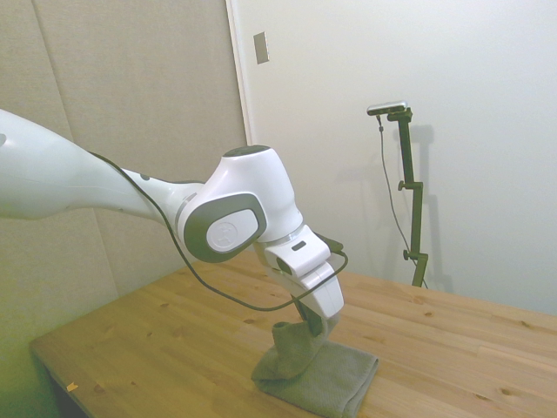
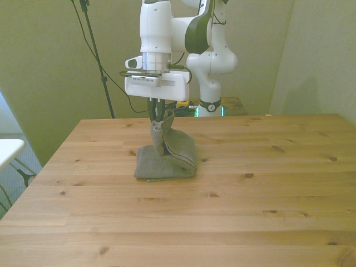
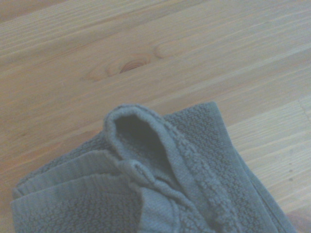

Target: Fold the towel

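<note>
The grey-taupe towel point(image 2: 169, 157) lies bunched on the wooden table point(image 2: 250, 194), with one edge pulled up into a peak. My gripper point(image 2: 158, 115) is shut on that raised edge, its dark fingers pinching the cloth from above. From the side, the towel point(image 1: 326, 376) has its lower layers flat on the table and a lifted flap rising to the gripper point(image 1: 313, 326). Close up in the wrist view, the towel point(image 3: 184, 184) shows a curled, looped hem over folded layers.
The table's near edge point(image 1: 52, 361) shows in the side view, with the towel nearer to my side of the table. A white object point(image 2: 8, 150) pokes in at the front view's left, off the table.
</note>
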`<state>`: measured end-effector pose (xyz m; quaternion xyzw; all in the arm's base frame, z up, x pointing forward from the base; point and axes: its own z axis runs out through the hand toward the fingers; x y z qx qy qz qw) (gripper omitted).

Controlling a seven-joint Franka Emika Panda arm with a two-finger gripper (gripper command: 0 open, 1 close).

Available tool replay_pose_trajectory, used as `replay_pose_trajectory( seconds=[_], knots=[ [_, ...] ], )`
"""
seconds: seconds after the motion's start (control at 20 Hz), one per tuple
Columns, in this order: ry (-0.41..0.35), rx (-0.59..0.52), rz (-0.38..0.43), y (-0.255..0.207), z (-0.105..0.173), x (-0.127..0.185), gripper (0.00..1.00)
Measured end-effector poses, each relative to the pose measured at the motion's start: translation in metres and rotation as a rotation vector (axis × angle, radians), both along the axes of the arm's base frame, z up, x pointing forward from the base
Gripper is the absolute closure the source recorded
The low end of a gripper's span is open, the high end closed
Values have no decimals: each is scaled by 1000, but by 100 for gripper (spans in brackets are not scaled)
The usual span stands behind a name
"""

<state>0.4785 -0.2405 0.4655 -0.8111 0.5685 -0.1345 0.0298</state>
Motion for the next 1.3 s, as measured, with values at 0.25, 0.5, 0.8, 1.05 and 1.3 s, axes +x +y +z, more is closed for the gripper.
replay_pose_trajectory(
  seconds=[0.25,0.5,0.8,1.05,1.3],
  knots=[
    [-7,-4,-3,-2,4,0,0],
    [-17,-9,-2,-3,10,2,0],
    [-11,-10,1,-2,11,2,0],
    [73,1,64,41,25,-8,0],
    [137,3,231,142,40,-34,0]
  ],
)
